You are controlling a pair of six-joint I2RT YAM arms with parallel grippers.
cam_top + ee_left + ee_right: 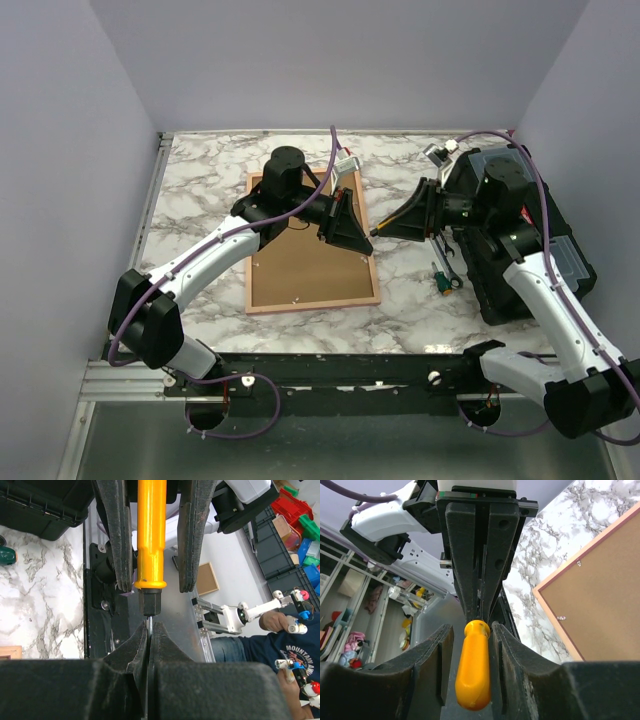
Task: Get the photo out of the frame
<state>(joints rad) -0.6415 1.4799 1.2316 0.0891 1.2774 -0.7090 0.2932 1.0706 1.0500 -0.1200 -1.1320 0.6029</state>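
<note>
The frame (310,270) lies face down on the desk (200,170), photo not yet out. The left tool (151,628) pinches the screwdriver (472,675) shaft; the right tool (471,627) is spread around its handle.

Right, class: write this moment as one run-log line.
left claw: shut on screwdriver shaft | right claw: open around its handle | frame: back up on table

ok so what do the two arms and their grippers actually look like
Both the left arm and right arm have white link shells between bulky black joints, with a thin purple cable looped along each. The left gripper and right gripper are matte black, each with two thick tapering fingers.
</note>
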